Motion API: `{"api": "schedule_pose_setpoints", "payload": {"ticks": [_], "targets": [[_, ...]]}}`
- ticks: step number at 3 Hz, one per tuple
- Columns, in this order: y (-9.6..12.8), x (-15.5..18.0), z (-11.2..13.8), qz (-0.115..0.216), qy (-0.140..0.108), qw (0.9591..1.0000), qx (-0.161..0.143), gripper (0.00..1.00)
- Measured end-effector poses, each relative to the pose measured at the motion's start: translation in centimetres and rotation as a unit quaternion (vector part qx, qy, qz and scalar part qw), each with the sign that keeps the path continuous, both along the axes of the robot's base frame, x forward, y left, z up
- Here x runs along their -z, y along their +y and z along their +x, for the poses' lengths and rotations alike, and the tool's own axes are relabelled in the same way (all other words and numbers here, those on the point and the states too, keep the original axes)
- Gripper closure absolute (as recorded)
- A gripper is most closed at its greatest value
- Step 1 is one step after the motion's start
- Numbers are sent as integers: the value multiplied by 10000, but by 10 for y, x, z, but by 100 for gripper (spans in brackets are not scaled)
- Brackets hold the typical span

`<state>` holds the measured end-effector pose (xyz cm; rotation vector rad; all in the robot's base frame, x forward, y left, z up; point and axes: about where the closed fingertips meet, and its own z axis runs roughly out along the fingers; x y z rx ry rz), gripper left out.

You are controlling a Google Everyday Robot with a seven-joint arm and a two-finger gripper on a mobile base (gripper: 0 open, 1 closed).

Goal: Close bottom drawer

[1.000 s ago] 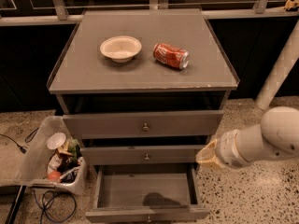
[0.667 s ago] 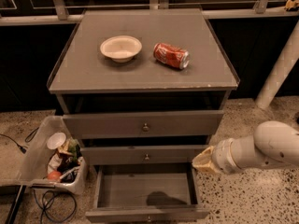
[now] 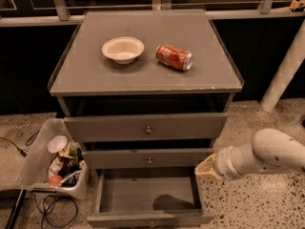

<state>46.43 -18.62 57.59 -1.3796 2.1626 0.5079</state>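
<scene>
- Where the pale arm (image 3: 274,152) reaches in from the right, the gripper (image 3: 206,168) hangs beside the cabinet's right edge; it is pressed together.
- Just left of it and lower, the bottom drawer (image 3: 138,194) stands pulled well out.
- On the cabinet top (image 3: 143,78) sit a white bowl (image 3: 123,49) and a tipped red can (image 3: 174,57).
- A rubbish bin (image 3: 38,156) stands on the floor at left.
</scene>
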Motion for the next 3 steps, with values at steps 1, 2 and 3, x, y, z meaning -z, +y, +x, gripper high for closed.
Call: {"api": "schedule_pose_setpoints", "payload": {"ticks": [1, 2, 3], "targets": [[4, -2, -3, -20, 18, 10000, -77, 100], [17, 27, -15, -10, 320, 9994, -107, 100], [25, 79, -34, 16, 816, 9967, -20, 100]]}}
